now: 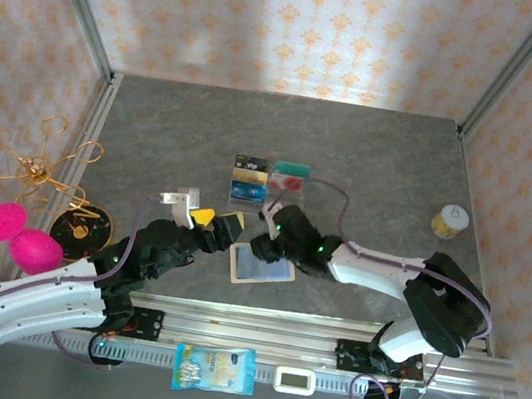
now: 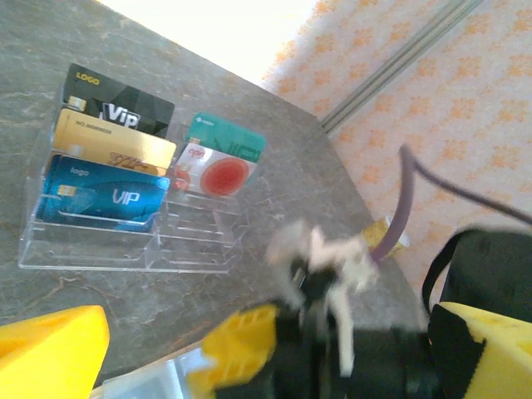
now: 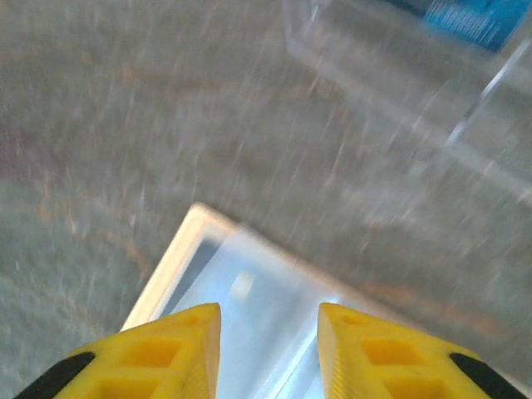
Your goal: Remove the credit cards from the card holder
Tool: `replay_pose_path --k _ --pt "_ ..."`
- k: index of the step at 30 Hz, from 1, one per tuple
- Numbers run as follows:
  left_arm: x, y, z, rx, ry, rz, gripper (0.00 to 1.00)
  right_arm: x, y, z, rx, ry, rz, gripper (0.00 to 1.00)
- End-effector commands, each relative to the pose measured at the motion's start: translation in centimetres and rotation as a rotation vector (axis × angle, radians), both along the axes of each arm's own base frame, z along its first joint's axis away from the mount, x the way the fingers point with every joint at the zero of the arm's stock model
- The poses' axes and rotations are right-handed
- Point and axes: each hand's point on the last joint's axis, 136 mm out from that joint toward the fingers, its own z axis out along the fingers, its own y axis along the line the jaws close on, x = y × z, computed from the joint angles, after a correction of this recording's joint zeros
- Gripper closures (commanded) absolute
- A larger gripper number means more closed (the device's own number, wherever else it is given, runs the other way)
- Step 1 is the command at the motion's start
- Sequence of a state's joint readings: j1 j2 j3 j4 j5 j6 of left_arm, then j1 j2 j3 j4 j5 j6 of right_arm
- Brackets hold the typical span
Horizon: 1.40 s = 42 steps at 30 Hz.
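The work seems to be at the point of fishing for a card: the card holder point(image 1: 270, 269) lies open and flat on the table point(image 1: 381, 177) between the two arms, blue-grey inside up. The right gripper point(image 3: 268, 324) hangs right over it with its yellow fingers a little apart and nothing between them. Seen from the right wrist, the holder's pale corner sits just ahead of the fingertips and its clear pocket shows through the gap. Whether the tips touch the leather I cannot tell, as that view is blurred. The left gripper point(image 1: 214, 220) waits just beside the holder's left edge, jaws spread wide and empty. Behind the holder, near it but apart, stands a clear rack point(image 2: 191, 249) with five cards point(image 2: 116, 150) propped in it: black, gold and blue in one column, teal and red in the other. So most of the job looks done. What I can't make out is whether a card is left in the pockets — there is a small pale patch under the plastic, but nothing clearly card-shaped. If one remains, the next move calls for the right fingers to come down onto a card edge and pinch it thinly. The left gripper would likely have to pin the holder so it doesn't lift along with the card.
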State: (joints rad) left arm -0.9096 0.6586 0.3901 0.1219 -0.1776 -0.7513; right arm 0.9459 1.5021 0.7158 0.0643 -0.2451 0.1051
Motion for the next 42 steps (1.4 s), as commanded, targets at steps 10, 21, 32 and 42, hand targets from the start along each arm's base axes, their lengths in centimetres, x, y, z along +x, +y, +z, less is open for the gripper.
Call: replay_pose_path --k 10,21,32,42 --pt "-0.3 -0.6 -1.8 -0.007 0.060 -0.031 0.07 -1.7 2.1 -2.4 -0.135 -0.071 -0.083 0.65" --pt "-0.2 -0.3 -3.2 0.034 0.100 -0.017 0.12 -3.8 2.3 -6.7 -0.286 -0.033 -0.056 0.69" --pt "0.0 -0.3 -5.8 0.094 0.171 0.003 0.22 -3.4 3.7 -3.1 0.003 -0.039 -0.154 1.00" --pt "0.0 -0.8 -8.4 0.119 0.231 0.001 0.49 -3.0 2.4 -0.3 0.210 -0.065 -0.257 1.00"
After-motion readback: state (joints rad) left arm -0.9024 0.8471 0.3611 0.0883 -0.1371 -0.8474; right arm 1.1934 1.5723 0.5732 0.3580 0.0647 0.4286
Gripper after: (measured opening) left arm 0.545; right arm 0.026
